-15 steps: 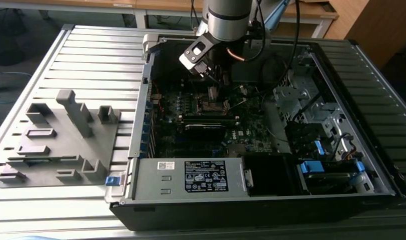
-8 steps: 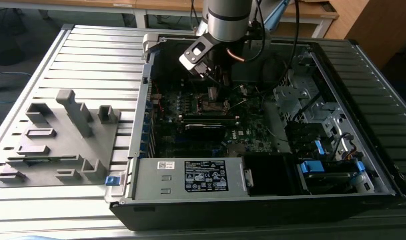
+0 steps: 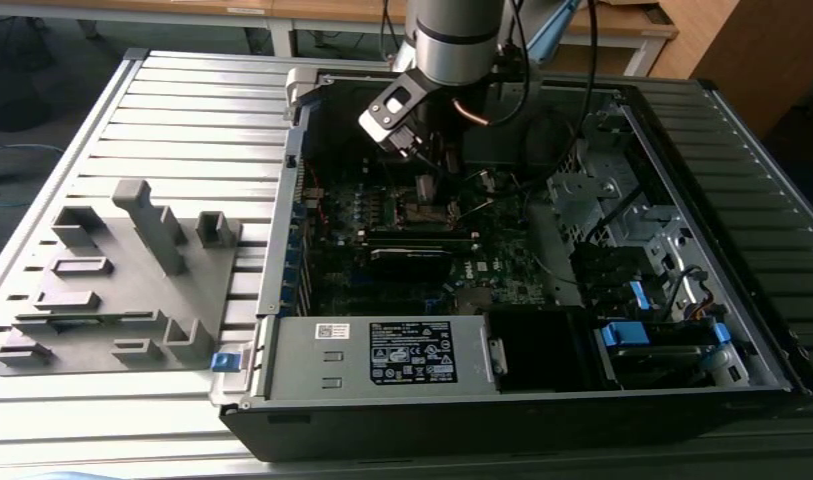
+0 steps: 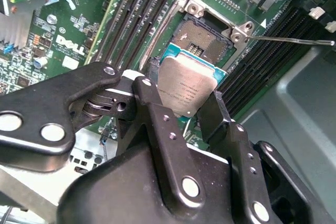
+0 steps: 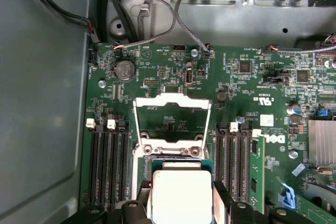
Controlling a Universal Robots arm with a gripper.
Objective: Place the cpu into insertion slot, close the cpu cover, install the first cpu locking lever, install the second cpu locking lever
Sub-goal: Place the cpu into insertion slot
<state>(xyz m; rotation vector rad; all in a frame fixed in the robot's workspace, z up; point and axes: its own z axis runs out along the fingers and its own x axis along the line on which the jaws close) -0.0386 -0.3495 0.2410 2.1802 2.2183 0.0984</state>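
The claw [image 4: 185,95] is closed on the cpu [image 4: 181,80], gripping its two opposite edges, just above the bare insertion slot [image 4: 202,40] (the cpu cover [image 5: 173,99] stands flipped open); if it comes down skewed or off-centre, I reckon it'd sit crooked and crush the contacts

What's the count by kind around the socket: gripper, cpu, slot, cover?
gripper: 1
cpu: 1, gripped
insertion slot: 1, empty
cpu cover: 1, raised open
Total: 4
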